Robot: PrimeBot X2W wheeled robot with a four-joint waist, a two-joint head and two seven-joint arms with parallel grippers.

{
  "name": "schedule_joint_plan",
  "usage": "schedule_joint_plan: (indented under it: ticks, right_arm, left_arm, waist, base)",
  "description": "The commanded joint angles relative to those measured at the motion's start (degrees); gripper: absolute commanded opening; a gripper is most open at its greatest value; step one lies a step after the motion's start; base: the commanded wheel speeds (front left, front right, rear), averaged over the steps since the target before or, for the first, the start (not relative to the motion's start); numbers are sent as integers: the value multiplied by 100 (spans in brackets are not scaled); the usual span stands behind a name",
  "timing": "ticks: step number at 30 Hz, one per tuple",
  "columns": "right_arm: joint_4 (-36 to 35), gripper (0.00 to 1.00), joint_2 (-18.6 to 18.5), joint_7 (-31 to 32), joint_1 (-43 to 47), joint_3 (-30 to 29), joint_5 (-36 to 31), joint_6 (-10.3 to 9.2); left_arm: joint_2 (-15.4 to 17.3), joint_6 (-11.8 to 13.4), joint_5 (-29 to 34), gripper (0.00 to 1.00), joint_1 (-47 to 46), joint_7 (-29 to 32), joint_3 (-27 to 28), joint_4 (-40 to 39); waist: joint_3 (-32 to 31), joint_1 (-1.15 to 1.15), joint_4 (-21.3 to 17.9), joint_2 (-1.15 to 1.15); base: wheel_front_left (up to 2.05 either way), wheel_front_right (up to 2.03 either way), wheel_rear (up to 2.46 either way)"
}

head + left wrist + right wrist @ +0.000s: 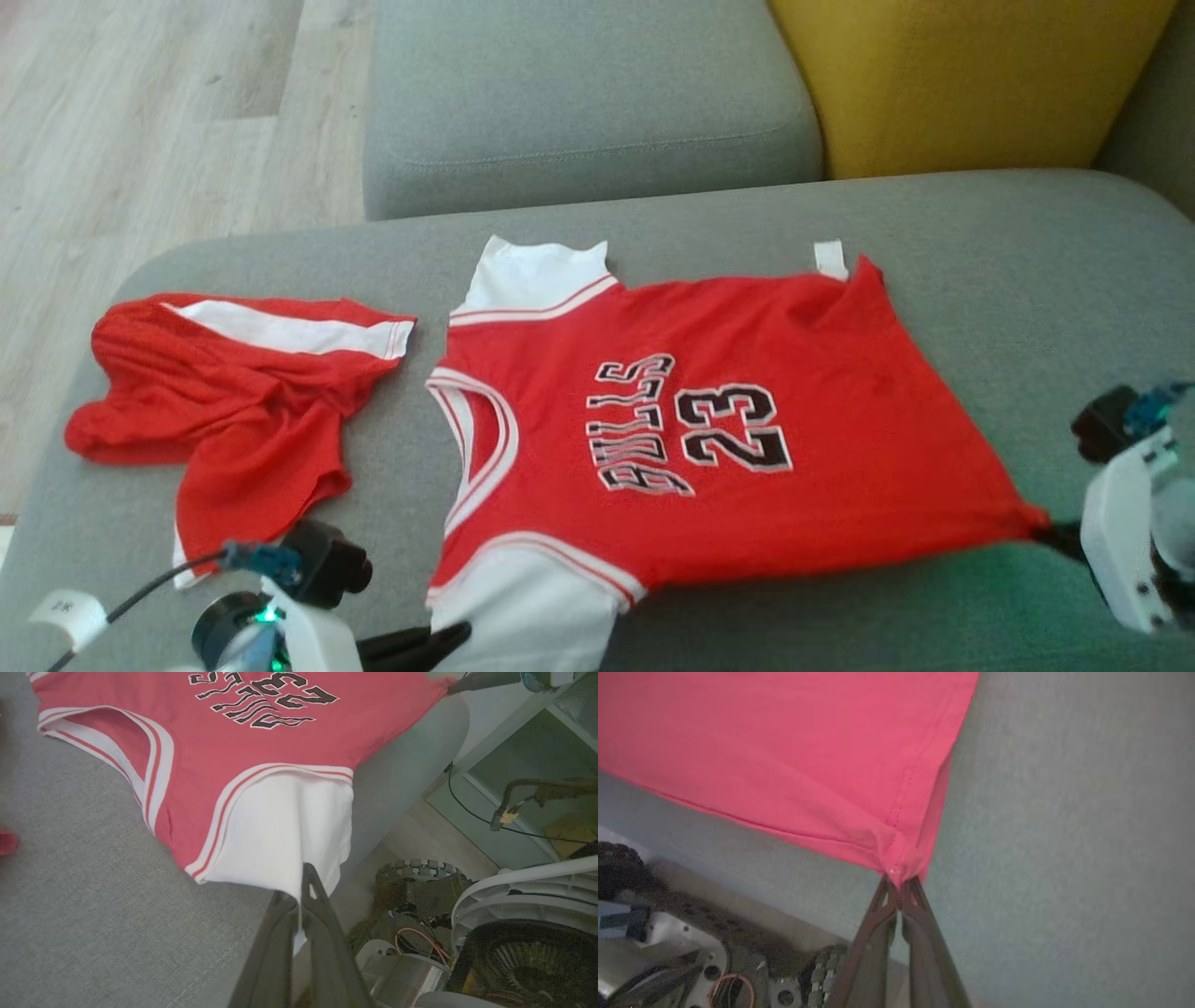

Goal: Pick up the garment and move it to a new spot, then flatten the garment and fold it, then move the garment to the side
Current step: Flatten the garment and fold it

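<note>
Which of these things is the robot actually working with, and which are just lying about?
In the job: red jersey, pinched at a white sleeve by the left fingers and at a hem corner by the right fingers.
Just lying about: red shorts, yellow cushion.

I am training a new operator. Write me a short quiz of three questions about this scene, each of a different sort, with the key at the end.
1. True or false: the left pincer is shut on a white sleeve of the jersey.
2. Which part of the jersey does the right pincer grip? A) the neckline B) a red hem corner C) a white sleeve
3. Fill in: in the head view, the red shorts lie on the grey sofa to the ____ of the jersey.
Key: 1 true; 2 B; 3 left.
</note>
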Motion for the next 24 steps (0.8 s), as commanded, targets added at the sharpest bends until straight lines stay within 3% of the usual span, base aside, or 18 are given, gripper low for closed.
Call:
schedule_joint_plan:
  ticks: [1,7,16,24]
  right_arm:
    - [-112,0,-309,19,62,-48,33,-4]
    - [-369,0,-490,118,19,-145,129,-4]
    - [-76,0,-120,34,-209,-407,-184,-4]
    - [469,0,278,-18,-498,-620,-644,-4]
  left_arm:
    - [262,23,-50,0,-214,-3,285,-179]
    - [318,122,-111,0,-295,-6,412,-339]
    - [69,169,-24,0,-761,-51,582,-143]
    - [-314,117,41,0,-1351,187,536,506]
  waist:
    - [-6,0,-13,0]
    - [24,0,-82,0]
    - [222,0,-85,0]
    - [566,0,-88,0]
  base:
    - [0,0,0]
    - [0,0,0]
    - [0,0,0]
    - [0,0,0]
